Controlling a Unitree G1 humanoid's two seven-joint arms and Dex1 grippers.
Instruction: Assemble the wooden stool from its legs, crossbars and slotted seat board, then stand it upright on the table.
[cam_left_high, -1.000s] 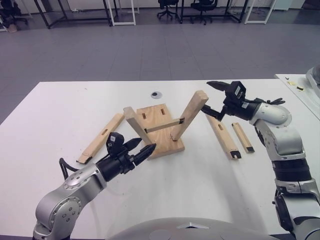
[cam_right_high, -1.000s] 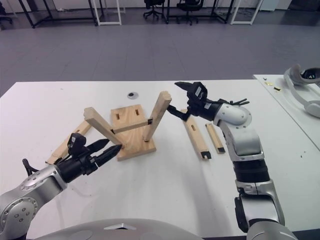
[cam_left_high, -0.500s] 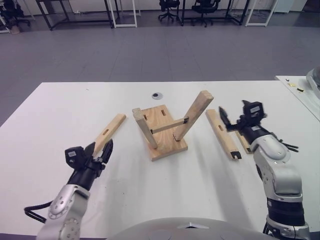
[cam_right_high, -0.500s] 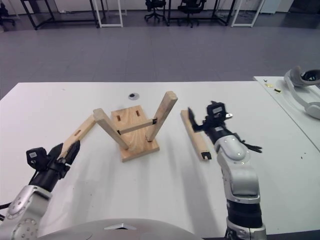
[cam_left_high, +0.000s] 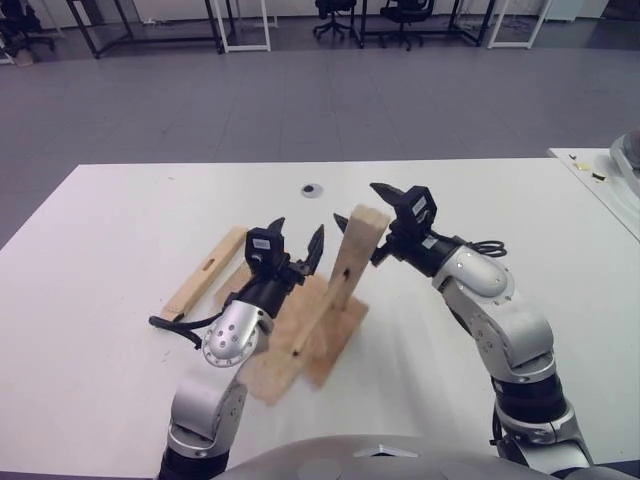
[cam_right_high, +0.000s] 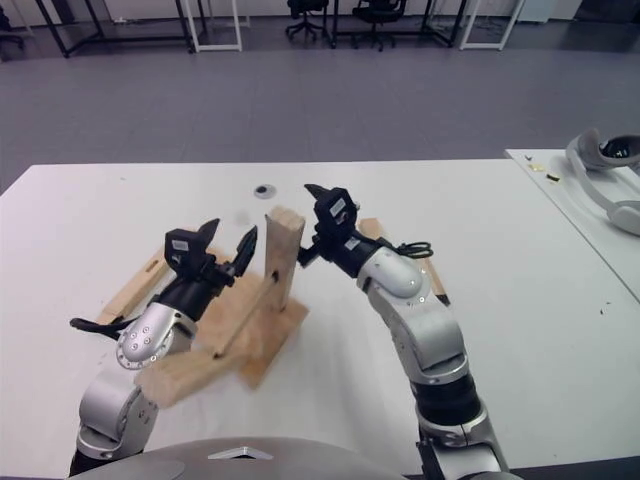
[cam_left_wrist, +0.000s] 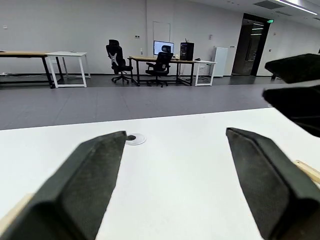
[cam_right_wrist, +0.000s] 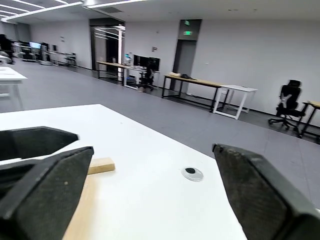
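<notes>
Indoors, white table, grey floor, black chairs

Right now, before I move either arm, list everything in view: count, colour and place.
Table: one, white, under everything.
Part-built stool: one, pale wood, table centre; seat board tilted, one leg pointing up.
Loose leg: one, pale wood, flat on the stool's left.
Other loose pieces: pale wood, right of the stool, mostly hidden by the right arm; count unclear.
Grommet: one, white with a dark hole, round, in the table behind the stool.
Headset: one, white, on the side table, far right.
Office chairs: at least two, black, in the room behind.
Left jaws: open, left of the raised leg.
Right jaws: open, at its top.
</notes>
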